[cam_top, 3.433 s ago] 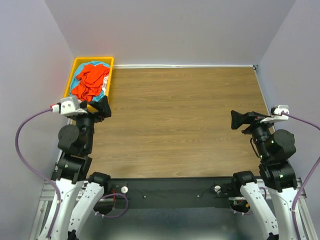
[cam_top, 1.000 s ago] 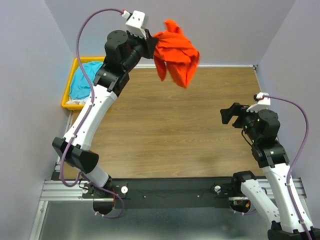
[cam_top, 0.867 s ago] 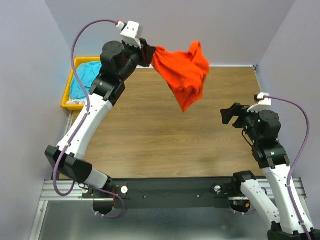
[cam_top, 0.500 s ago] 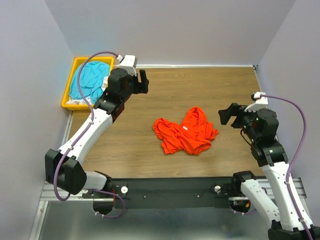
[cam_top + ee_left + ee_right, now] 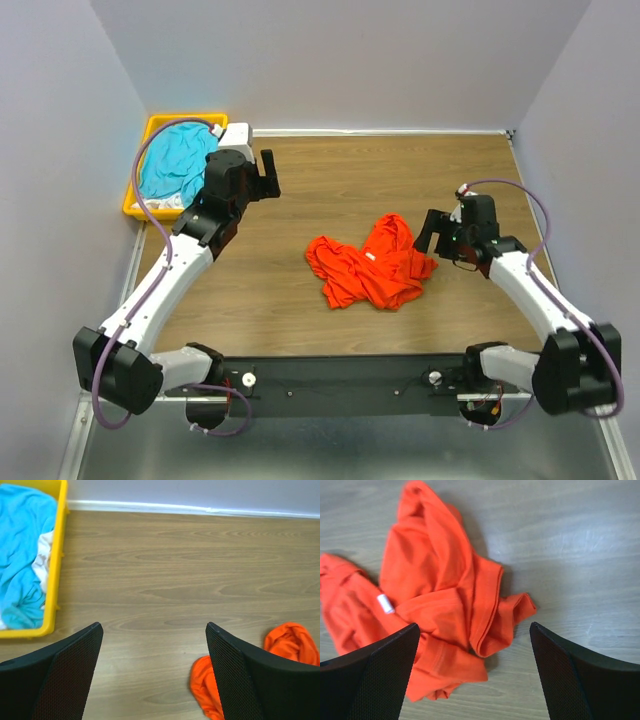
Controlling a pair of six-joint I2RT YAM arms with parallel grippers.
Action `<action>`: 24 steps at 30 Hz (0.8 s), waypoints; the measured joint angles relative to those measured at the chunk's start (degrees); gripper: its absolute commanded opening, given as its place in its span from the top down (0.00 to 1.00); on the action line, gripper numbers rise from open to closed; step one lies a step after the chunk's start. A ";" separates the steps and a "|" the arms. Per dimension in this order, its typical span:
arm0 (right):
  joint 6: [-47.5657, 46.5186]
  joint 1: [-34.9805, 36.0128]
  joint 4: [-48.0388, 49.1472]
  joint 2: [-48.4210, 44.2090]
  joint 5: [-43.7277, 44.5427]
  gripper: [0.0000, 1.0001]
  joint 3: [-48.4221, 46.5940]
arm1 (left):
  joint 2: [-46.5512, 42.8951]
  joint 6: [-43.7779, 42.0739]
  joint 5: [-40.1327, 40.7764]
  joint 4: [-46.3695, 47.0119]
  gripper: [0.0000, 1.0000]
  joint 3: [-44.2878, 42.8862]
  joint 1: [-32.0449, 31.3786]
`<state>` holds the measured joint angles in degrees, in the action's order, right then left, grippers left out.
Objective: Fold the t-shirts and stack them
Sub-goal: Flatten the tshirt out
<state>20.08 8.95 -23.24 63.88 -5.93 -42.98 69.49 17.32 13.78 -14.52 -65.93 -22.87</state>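
Observation:
An orange-red t-shirt lies crumpled on the wooden table near the middle; it fills much of the right wrist view and shows at the lower right of the left wrist view. A teal-blue t-shirt with some white fabric sits in the yellow bin. My left gripper hangs open over bare table beside the bin, nothing between its fingers. My right gripper is open just right of the orange shirt, its fingers straddling the shirt's edge from above.
The yellow bin stands at the table's back left corner. A white strip marks the table's far edge against the wall. Bare wood lies behind the orange shirt.
My left gripper opened and let go of the orange shirt, which dropped to the table; the left arm drew back toward the bin. My right arm moved in toward the shirt.

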 measured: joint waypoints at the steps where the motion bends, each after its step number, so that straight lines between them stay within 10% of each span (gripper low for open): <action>1: 0.28 0.02 0.00 2.47 0.00 0.04 -0.26 | -0.09 0.00 0.70 -0.52 0.09 0.35 0.02; 24: 4.61 10.91 1.25 22.32 5.46 0.22 -6.16 | -2.10 7.21 -10.05 1.51 0.17 20.13 -0.57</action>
<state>24.69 19.86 -22.00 86.19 -0.47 -49.15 67.40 24.53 3.73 -13.02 -45.80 -23.44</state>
